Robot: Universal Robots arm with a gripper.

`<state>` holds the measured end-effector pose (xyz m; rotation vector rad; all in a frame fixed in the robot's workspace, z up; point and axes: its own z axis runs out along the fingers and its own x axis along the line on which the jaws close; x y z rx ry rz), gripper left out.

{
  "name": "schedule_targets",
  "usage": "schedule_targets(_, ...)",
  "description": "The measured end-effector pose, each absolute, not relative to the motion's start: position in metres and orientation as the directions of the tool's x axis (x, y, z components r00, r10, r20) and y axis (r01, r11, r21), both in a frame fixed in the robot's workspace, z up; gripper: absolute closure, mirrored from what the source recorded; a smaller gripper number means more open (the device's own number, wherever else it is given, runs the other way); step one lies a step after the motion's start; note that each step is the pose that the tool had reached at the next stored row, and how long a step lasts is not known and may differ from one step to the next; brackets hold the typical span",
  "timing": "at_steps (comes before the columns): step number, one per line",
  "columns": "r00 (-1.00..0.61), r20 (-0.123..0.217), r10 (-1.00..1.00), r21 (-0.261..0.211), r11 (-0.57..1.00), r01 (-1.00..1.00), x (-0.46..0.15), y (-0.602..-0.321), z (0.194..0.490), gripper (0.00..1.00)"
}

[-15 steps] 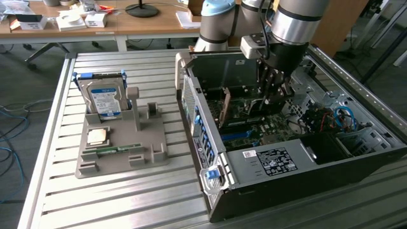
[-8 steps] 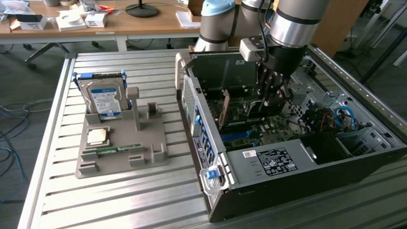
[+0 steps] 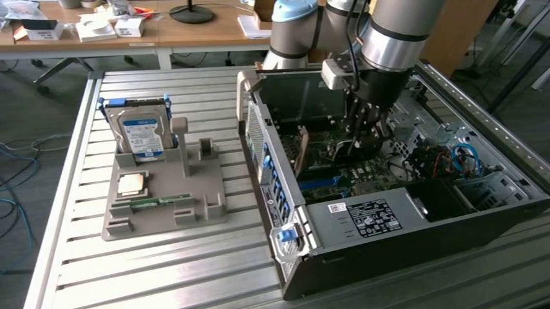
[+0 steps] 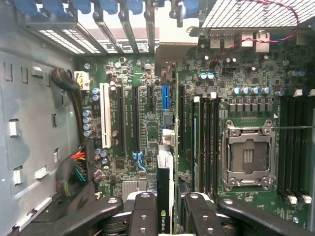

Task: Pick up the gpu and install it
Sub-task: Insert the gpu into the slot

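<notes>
The gpu (image 4: 166,169) stands on edge inside the open computer case (image 3: 361,251), a thin dark card seen edge-on with a green logo near my fingers. My gripper (image 4: 166,209) is shut on it, one black finger (image 4: 143,214) on each side. The card runs over the motherboard's expansion slots, close to the blue slot (image 4: 165,98), with its pale bracket end towards the case's rear openings. Whether it is seated I cannot tell. In the exterior view my gripper (image 3: 359,138) reaches down into the case, with the gpu (image 3: 331,151) beneath it.
A grey holder (image 3: 202,199) on the slatted table at the exterior view's left carries a blue-labelled hard drive (image 3: 142,135), a CPU chip (image 3: 131,185) and a green RAM stick (image 3: 159,201). Inside the case are the open CPU socket (image 4: 248,157), RAM slots and a cable bundle (image 4: 74,167).
</notes>
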<state>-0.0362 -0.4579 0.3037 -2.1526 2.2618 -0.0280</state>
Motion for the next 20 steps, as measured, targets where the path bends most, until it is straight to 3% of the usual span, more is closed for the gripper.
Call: schedule_targets(20, -0.049, -0.002, -0.999, -0.031, 0.049, -0.998, -0.045, -0.458, 0.288, 0.74)
